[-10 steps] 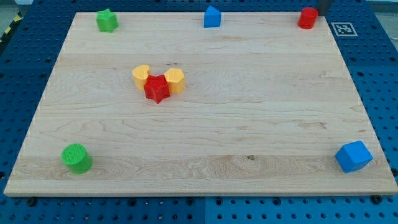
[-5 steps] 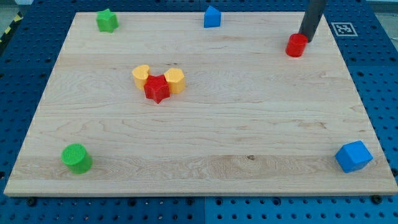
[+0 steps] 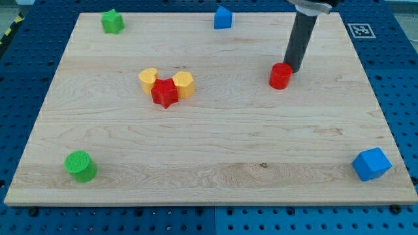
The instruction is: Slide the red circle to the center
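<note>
The red circle (image 3: 281, 76), a short red cylinder, stands on the wooden board (image 3: 215, 150) right of the middle and a little above it. My tip (image 3: 292, 70) is the lower end of a dark rod that comes down from the view's top. It touches the red circle's upper right side.
A red star (image 3: 164, 93) sits left of the middle, with a yellow heart (image 3: 148, 79) and a yellow hexagon (image 3: 184, 84) against it. A green star (image 3: 112, 21) is top left, a blue house-shaped block (image 3: 223, 17) top centre, a green cylinder (image 3: 80, 166) bottom left, a blue cube (image 3: 371, 164) bottom right.
My tip has moved down and to the left from the top right corner, pushing the red circle ahead of it towards the board's middle. The other blocks have not moved.
</note>
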Motion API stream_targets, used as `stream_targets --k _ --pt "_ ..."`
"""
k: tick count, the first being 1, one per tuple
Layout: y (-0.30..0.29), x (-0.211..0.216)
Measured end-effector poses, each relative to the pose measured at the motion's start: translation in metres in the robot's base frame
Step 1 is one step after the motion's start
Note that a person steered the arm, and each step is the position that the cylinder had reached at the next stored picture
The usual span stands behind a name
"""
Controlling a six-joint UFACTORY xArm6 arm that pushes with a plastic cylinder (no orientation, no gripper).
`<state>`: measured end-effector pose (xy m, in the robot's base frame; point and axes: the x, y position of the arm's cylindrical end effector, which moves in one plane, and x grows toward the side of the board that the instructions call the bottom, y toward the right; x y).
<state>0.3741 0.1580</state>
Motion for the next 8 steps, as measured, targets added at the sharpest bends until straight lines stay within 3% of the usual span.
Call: stream_targets --k 1,2,4,5,7,8 --pt "0.020 0.009" --pt "-0.002 0.010" --pt "-0.108 0.025" --pt "-0.121 0.039" --pt "-0.084 0.077" --pt "-0.123 0.079"
